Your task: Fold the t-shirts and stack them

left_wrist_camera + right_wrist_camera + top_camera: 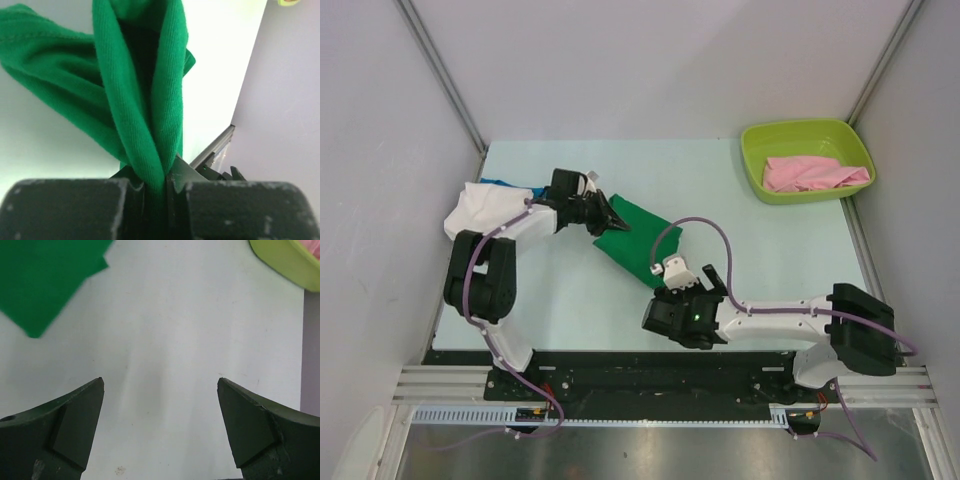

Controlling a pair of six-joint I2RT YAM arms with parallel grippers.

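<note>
- white cloth: a white t-shirt [478,208] is seen heaped at the left edge of the counter [780,250], with a blue t-shirt [500,182] peeking out behind it.
- the left pincer [161,186] is clamped on a bunched fold at the far-left end of the green t-shirt [638,240].
- the green t-shirt's long axis is laid diagonally, from the left pincer toward the right arm; its free corner is judged nearer the right pincer [160,385], just ahead and to its left.
- the right pincer is held wide apart, empty, over bare counter.
- a pink t-shirt [815,173] is left in the lime tub [752,165], well apart at the far right.
</note>
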